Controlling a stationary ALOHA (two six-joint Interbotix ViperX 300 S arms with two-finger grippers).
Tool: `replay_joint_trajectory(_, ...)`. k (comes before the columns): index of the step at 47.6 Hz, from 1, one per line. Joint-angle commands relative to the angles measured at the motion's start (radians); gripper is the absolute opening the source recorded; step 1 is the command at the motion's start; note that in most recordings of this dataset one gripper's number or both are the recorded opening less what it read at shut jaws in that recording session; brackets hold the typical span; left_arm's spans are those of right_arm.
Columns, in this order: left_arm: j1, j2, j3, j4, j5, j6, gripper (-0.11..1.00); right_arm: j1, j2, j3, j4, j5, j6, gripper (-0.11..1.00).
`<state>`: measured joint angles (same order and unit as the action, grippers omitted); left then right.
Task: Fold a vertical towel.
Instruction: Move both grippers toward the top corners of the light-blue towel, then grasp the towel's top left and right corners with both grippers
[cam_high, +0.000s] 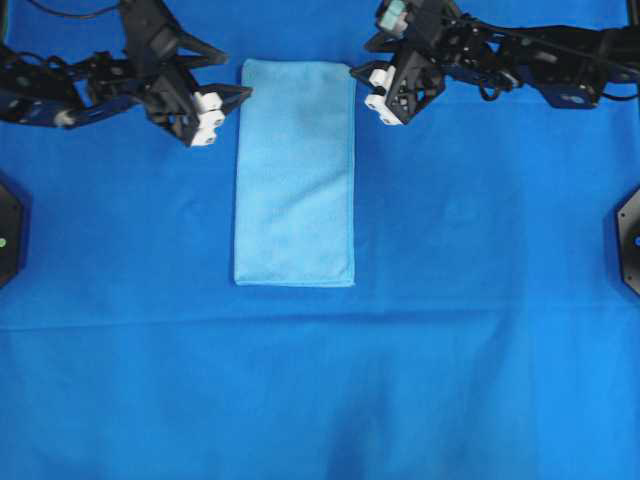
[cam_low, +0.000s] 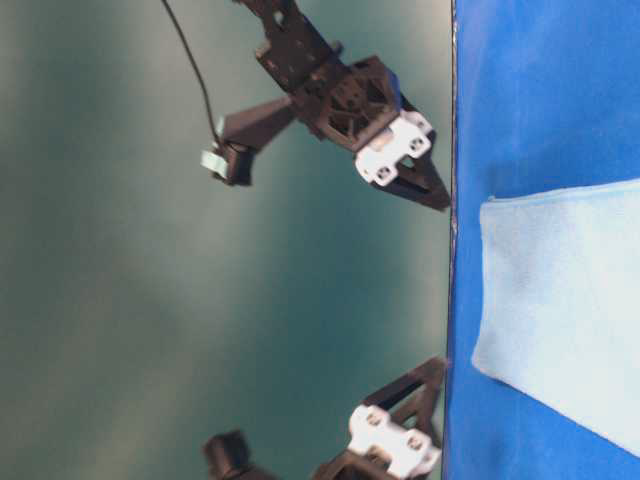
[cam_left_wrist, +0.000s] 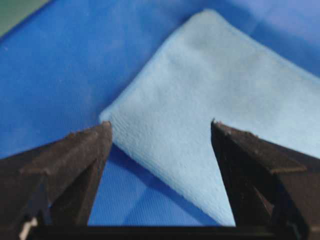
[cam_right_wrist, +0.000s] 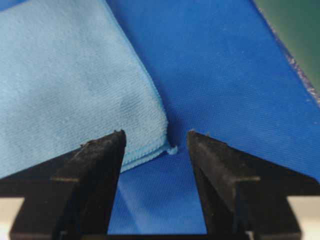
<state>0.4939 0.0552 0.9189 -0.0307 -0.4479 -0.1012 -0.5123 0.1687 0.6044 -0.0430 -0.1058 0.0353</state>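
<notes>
The light sky-blue towel (cam_high: 295, 170) lies flat on the table, long side running away from the camera, a narrow upright rectangle. My left gripper (cam_high: 240, 72) is open and empty, hovering just left of the towel's far left corner. In the left wrist view the towel (cam_left_wrist: 210, 85) has that corner at the tip of the gripper's left finger. My right gripper (cam_high: 358, 58) is open and empty at the far right corner. In the right wrist view the towel (cam_right_wrist: 65, 80) has its corner between the open fingers of the gripper (cam_right_wrist: 156, 134). Neither gripper touches the cloth.
The deep royal-blue table covering (cam_high: 480, 300) spreads under everything. Black arm mounts sit at the left edge (cam_high: 8, 235) and right edge (cam_high: 630, 240). In the table-level view both grippers, right (cam_low: 430, 185) and left (cam_low: 425, 390), hang at the covering's far edge, by the towel (cam_low: 570, 300).
</notes>
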Motion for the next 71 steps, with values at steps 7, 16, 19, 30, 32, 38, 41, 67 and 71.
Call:
replay_joint_trajectory(7,0.009,0.101,-0.063,-0.002,-0.038,0.002,0.76,-0.003,0.055,-0.046,-0.002,-0.021,-0.002,0.57)
replay_joint_trajectory(16,0.021,0.144,-0.086,-0.002,-0.04,0.002,0.76,-0.015,0.097,-0.069,0.0,-0.029,-0.002,0.57)
replay_joint_trajectory(19,0.026,0.15,-0.089,-0.002,-0.041,0.002,0.76,-0.017,0.104,-0.074,0.0,-0.034,-0.002,0.57)
replay_joint_trajectory(30,0.035,0.164,-0.092,-0.002,-0.041,0.002,0.75,-0.017,0.135,-0.08,0.0,-0.049,0.0,0.56)
replay_joint_trajectory(32,0.035,0.167,-0.094,0.0,-0.041,0.002,0.74,-0.017,0.141,-0.08,0.002,-0.048,0.0,0.55)
replay_joint_trajectory(38,0.037,0.178,-0.101,-0.002,-0.037,0.005,0.65,-0.017,0.146,-0.078,-0.002,-0.038,0.0,0.43)
replay_joint_trajectory(41,0.037,0.184,-0.103,-0.002,-0.037,0.008,0.5,-0.017,0.146,-0.074,-0.002,-0.029,-0.002,0.28)
replay_joint_trajectory(67,0.051,0.178,-0.114,0.0,-0.008,0.034,0.02,-0.026,0.143,-0.08,-0.017,-0.032,-0.002,0.05)
replay_joint_trajectory(71,0.063,0.175,-0.129,0.0,-0.006,0.037,0.02,-0.034,0.138,-0.081,-0.017,-0.034,0.0,0.05)
